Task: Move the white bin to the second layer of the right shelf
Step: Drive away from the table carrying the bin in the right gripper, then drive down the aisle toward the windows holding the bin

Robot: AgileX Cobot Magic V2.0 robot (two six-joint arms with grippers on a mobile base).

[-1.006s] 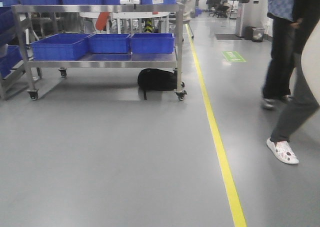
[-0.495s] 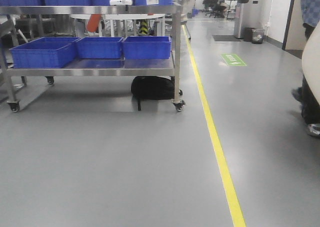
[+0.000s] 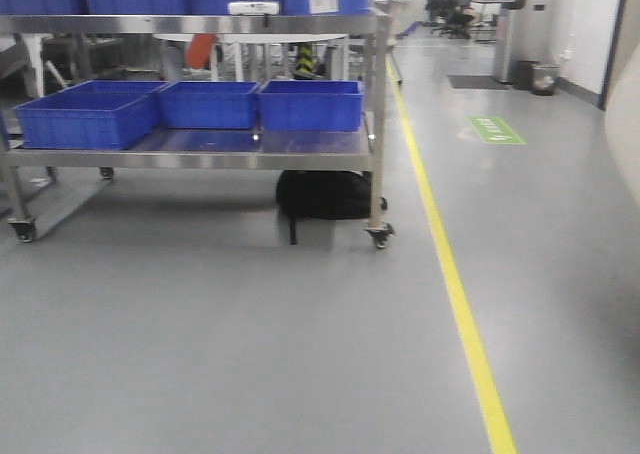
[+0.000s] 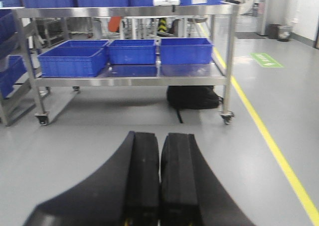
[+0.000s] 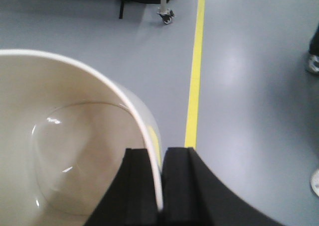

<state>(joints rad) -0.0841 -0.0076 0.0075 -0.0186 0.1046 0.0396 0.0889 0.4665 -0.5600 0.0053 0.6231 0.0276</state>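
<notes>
Before me a smooth grey floor point(image 3: 200, 354) runs under a wheeled stainless steel cart point(image 3: 200, 160) carrying blue plastic crates point(image 3: 310, 106). A black bag point(image 3: 325, 196) lies beneath it, and a yellow painted line point(image 3: 462, 304) passes just to its right.

I get bright, even overhead light on every feed. The floor in front of the counter point(image 3: 200, 159) has a pale, soft sheen but no hard glare. Small highlights glint on the counter's front rail, and a diffuse shadow pools under the counter around the black bag point(image 3: 325, 194). The front view is slightly smeared all over, and the background behind the counter washes out. Up close, the white bin point(image 5: 60, 151) is soft-focused with tiny bright specks inside. The left claw point(image 4: 160, 146) also blurs.
</notes>
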